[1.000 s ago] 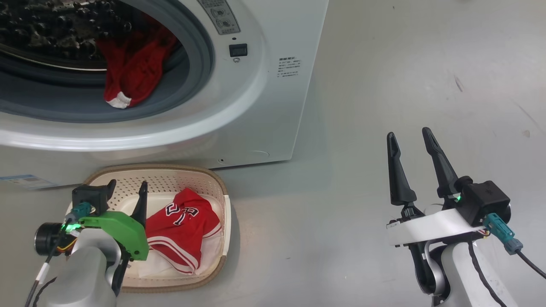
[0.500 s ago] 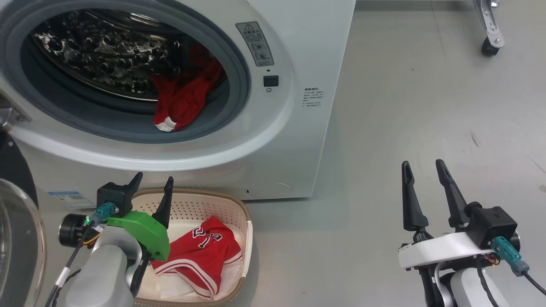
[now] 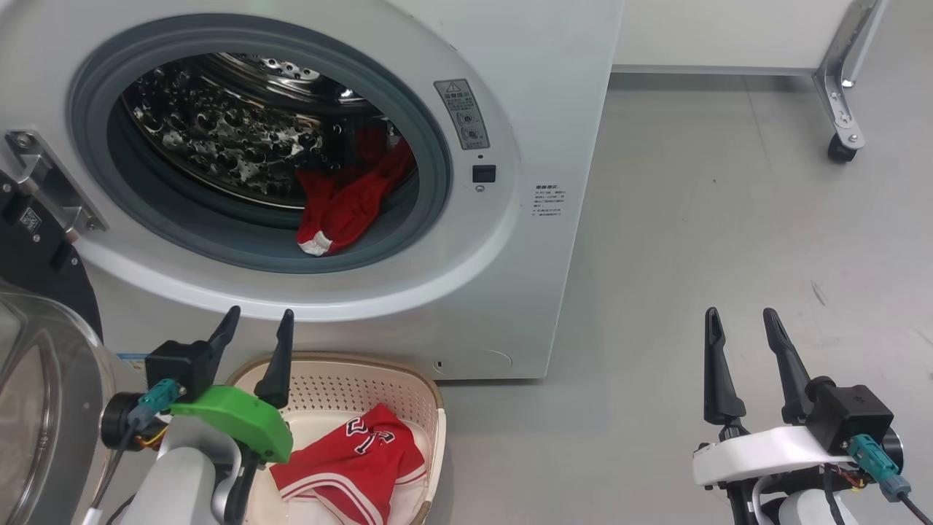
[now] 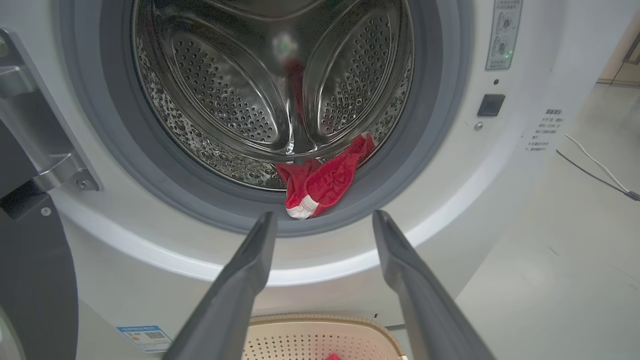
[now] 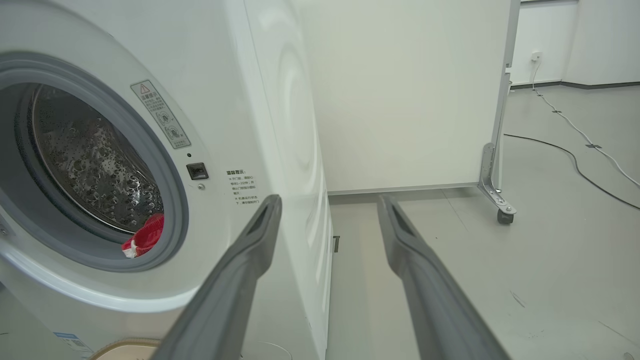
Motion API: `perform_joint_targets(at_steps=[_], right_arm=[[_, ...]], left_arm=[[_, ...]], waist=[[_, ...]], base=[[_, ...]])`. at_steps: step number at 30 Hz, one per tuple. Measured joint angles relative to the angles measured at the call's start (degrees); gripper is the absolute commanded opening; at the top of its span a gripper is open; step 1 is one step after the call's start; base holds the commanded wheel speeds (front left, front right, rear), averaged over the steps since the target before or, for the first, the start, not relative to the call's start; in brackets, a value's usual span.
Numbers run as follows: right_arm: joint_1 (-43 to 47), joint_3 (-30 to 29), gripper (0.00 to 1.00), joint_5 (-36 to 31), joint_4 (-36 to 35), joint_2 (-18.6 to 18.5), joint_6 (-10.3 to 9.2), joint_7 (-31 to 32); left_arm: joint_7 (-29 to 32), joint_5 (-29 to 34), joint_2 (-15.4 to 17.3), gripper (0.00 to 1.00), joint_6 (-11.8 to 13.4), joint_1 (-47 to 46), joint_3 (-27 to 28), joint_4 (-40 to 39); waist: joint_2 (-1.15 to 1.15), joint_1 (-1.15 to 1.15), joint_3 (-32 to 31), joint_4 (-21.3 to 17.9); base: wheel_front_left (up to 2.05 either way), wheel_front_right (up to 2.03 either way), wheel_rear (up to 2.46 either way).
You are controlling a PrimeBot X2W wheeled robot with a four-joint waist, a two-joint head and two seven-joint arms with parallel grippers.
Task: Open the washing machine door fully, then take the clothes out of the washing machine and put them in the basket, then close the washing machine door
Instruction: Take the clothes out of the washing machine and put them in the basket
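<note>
Reaching into the washing machine [image 3: 554, 87] from here carries a few risks, by my reading. One red garment [image 3: 342, 208] lies at the lower right of the opening, half in the drum [image 3: 219, 124] and half draped over the grey gasket [image 3: 240, 251]. A pinch set too low could catch rubber along with cloth, and a finger steered wide could strike the rim of the opening. Pulled out by one corner, the garment may trail and fall on the floor [image 3: 692, 219] rather than into the basket [image 3: 342, 362]. That basket sits just below the opening against the machine's front and already holds a red jersey [image 3: 357, 459]. The door [image 3: 29, 379] stands swung open at the left (close beside the left arm), so a wide elbow could knock it.

The left pincer [image 3: 259, 317] hovers low over the basket's left end, fingers apart and empty, aimed up toward the opening. In its wrist view the garment shows just beyond the gap between the fingers. The right pincer [image 3: 740, 315] hangs low over bare floor, well apart from the machine, fingers apart, holding nothing.
</note>
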Motion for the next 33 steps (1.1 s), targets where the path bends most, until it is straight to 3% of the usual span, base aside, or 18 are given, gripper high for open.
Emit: perform_joint_targets(at_steps=[8,33], right_arm=[[1.22,-0.03,1.0,0.45,-0.89,-0.01,0.08,0.0],[2.42,0.54,1.0,0.49,-2.01,-0.01,0.1,0.0]], left_arm=[[-0.01,-1.34,-0.82,1.0,0.86,4.59,1.92,-6.42],[-0.15,0.73,-1.29,1.0,2.11,10.86,2.34,-14.62]], waist=[[0.0,0.0,-1.02,0.11],[0.0,0.0,-1.26,-0.62]], base=[[0.0,0.0,0.0],[0.0,0.0,0.0]])
